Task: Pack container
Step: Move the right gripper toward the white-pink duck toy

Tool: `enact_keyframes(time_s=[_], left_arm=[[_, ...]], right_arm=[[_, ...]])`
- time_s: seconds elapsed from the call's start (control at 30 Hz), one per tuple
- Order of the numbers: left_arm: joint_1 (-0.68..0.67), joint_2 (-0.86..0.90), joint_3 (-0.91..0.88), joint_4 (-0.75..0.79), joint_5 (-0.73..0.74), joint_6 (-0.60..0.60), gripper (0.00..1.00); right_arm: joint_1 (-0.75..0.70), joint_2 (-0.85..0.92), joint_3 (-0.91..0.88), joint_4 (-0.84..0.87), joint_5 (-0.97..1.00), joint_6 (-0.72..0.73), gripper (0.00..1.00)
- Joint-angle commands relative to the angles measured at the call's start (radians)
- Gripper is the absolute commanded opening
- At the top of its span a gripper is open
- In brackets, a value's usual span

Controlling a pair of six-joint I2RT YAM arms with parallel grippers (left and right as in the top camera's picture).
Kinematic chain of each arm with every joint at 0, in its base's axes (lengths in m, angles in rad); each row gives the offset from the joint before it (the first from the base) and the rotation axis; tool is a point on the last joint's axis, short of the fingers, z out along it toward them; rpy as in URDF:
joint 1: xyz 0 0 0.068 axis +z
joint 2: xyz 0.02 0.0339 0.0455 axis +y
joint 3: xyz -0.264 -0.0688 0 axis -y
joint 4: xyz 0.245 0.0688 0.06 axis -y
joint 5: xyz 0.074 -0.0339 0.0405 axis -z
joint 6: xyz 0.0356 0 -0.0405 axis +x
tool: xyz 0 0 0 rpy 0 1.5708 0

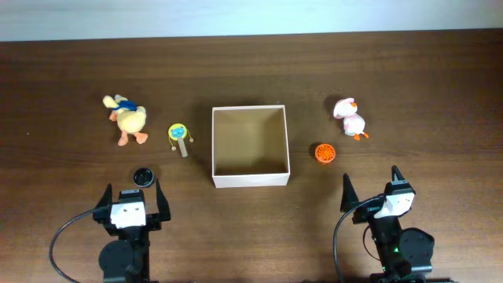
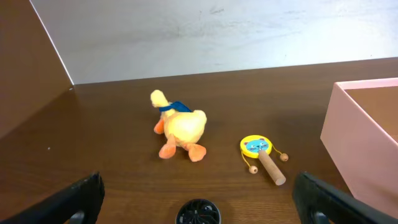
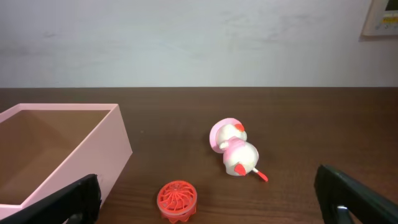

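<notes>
From above, the box (image 1: 251,179) sits in the middle of the brown table (image 1: 409,71), white outside and tan inside, with nothing in it; to its left lie a small rattle (image 1: 180,137) and, further out, a yellow duck (image 1: 128,118); a black disc (image 1: 142,176) rests nearer the left gripper (image 1: 133,186); to the right of the box are an orange disc (image 1: 325,152) and a pink duck (image 1: 349,118); the right gripper (image 1: 370,174) and the left one both stand at the near edge, jaws spread wide, grasping nothing.

From the left wrist, the left gripper (image 2: 198,178) is spread with empty table between its fingers; the black disc (image 2: 198,213) lies just below, the yellow duck (image 2: 180,127) and rattle (image 2: 261,155) beyond, the box (image 2: 354,149) at the right edge.

From the right wrist, the right gripper (image 3: 206,177) is likewise released; the orange disc (image 3: 177,199) lies near, the pink duck (image 3: 233,149) on its side behind it, the box (image 3: 87,155) at left.
</notes>
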Motion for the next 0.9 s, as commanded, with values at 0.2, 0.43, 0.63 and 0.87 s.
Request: enact_keyframes(time_s=[0.2, 0.43, 0.63, 0.87], left_arm=[[-0.006, -0.008, -0.01, 0.003, 0.008, -0.005, 0.99], [-0.006, -0.008, -0.01, 0.003, 0.008, -0.005, 0.99], [-0.006, -0.008, -0.01, 0.003, 0.008, -0.005, 0.99], [-0.006, -0.008, -0.01, 0.003, 0.008, -0.005, 0.99]], right_arm=[[0.006, -0.012, -0.011, 0.001, 0.009, 0.004, 0.99], [0.006, -0.011, -0.011, 0.001, 0.009, 0.007, 0.99], [0.006, -0.011, -0.011, 0.003, 0.002, 0.007, 0.99], [0.006, -0.01, -0.01, 0.003, -0.03, 0.008, 0.99]])
